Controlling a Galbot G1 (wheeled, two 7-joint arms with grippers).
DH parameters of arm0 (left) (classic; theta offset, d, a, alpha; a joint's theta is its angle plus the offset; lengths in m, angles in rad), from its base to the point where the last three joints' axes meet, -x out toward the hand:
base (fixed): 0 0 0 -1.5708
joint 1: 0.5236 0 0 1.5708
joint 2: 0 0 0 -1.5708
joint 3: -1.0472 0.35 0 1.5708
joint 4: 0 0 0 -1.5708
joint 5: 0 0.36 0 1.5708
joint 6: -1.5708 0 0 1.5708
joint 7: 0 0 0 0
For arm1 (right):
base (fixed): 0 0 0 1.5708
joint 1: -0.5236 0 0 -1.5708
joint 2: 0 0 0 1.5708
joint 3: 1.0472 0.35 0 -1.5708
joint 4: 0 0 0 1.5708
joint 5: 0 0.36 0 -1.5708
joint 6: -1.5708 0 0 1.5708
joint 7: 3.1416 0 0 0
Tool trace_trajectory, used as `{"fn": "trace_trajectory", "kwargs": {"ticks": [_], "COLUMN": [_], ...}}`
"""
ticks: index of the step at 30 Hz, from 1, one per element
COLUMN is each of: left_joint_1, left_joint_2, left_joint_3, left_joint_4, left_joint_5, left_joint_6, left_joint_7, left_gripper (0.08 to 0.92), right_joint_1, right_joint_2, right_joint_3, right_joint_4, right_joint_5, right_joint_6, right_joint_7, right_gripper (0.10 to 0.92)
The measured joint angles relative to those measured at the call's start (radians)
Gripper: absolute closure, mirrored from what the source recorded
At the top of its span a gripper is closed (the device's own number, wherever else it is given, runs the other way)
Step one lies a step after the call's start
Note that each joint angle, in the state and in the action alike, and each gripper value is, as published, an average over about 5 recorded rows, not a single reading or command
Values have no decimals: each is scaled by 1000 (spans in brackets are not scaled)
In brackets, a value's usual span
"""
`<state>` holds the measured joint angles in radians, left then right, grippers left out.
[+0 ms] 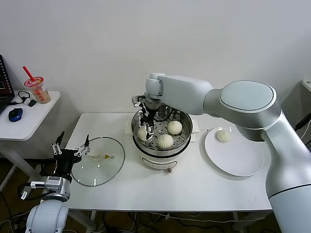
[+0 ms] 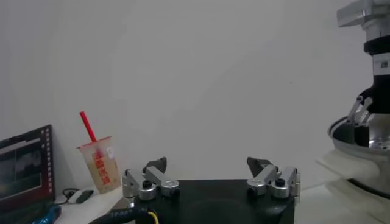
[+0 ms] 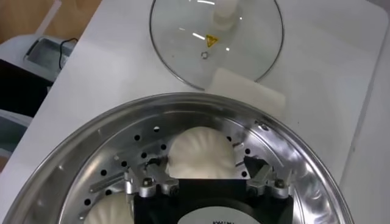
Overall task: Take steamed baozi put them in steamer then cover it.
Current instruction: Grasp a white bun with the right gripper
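A: Where are the buns?

B: Three sit on the perforated tray of the steamer (image 1: 162,133): a left bun (image 1: 142,133), a near bun (image 1: 165,141) and a far-right bun (image 1: 174,127). A fourth bun (image 1: 223,136) lies on the white plate (image 1: 240,158), right of the steamer.

A: And the right claw (image 1: 146,124)?

B: Inside the steamer at its left side, fingers apart astride the left bun, not clamped.

A: The left claw (image 1: 71,147)?

B: Parked at the table's (image 1: 194,187) left edge, spread wide, gripping nothing, beside the glass lid (image 1: 98,167) lying flat on the table.
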<state>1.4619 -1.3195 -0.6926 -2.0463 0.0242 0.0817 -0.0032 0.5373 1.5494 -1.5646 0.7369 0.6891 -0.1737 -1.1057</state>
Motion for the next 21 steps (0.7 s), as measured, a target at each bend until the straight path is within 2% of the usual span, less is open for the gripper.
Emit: {"fn": "trace_trajectory", "kwargs": {"ticks": [9, 16, 21], "left_joint_1": [0, 1, 1], "left_joint_2": [0, 0, 0], "left_joint_3": [-5, -8, -9], "left_joint_4": [-1, -1, -1], "left_joint_5": [0, 0, 0], "left_joint_6": [1, 2, 2], "left_joint_7": [0, 0, 0], "left_gripper": [177, 177, 177], "right_joint_1": [-10, -11, -11], "right_joint_2": [9, 3, -5], "right_joint_3": [11, 13, 17], "right_joint_4": [-9, -6, 2], "right_joint_5": [-17, -27, -31], "right_joint_6": [0, 1, 0], "right_joint_7": [-2, -4, -3], "right_gripper": [214, 351, 394]}}
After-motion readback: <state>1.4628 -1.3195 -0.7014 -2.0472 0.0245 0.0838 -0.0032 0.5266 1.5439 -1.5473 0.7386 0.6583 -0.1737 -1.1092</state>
